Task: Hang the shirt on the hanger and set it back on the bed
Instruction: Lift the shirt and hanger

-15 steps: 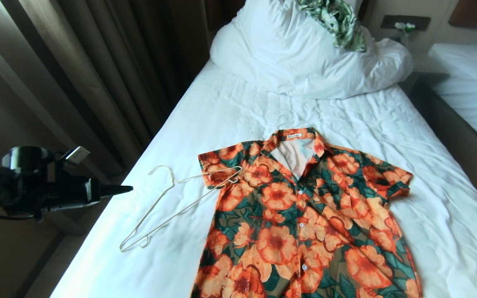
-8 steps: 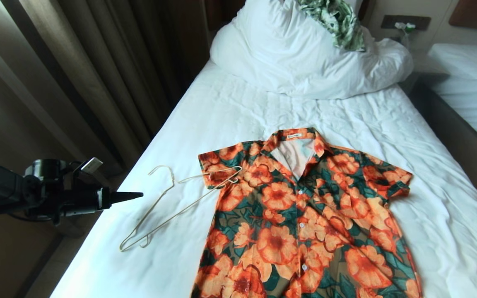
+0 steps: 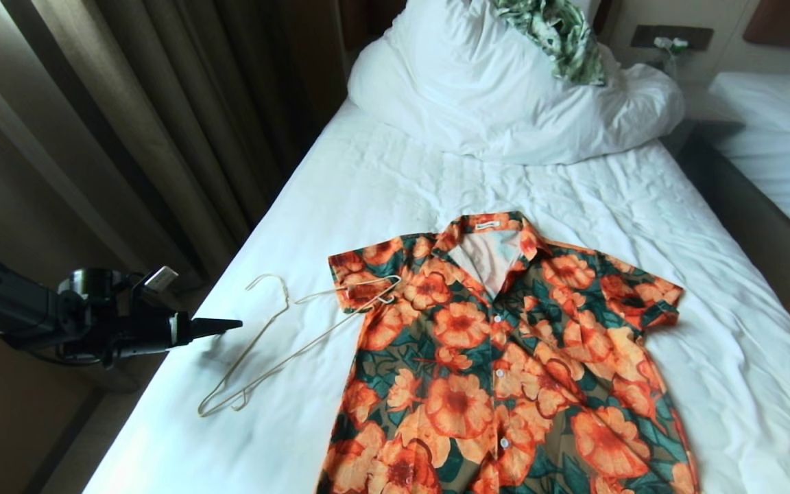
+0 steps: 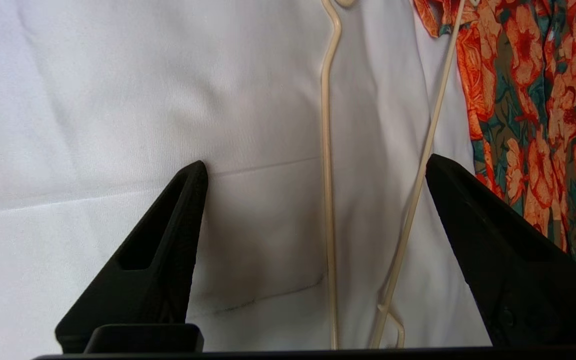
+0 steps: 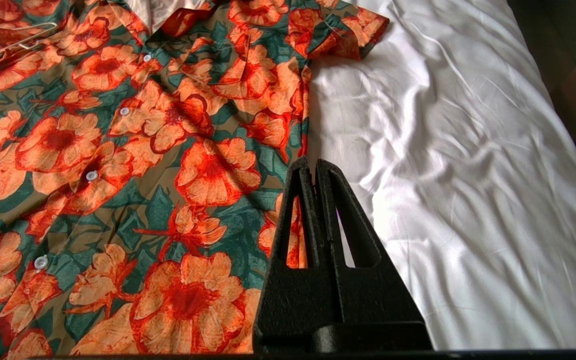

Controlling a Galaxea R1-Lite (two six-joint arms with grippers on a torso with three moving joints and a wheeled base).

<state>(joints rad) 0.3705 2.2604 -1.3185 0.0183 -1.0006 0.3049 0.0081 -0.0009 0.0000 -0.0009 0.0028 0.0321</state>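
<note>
Left wrist view shows the left gripper spread wide, holding nothing, with two thin wires of the hanger lying on the bed between its fingers. The shirt lies just past one finger. The wire is thin and flat, so the fingers may slip off it, or pinch sheet too.

The right gripper is pressed together over the shirt.

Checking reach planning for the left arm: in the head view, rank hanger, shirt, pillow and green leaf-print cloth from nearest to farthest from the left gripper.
From the left gripper, open at the bed's left edge:
1. hanger, just ahead on the sheet.
2. shirt, mid-bed, one sleeve lying under the hanger's end.
3. pillow, at the head of the bed.
4. green leaf-print cloth, atop the pillow, farthest.
</note>
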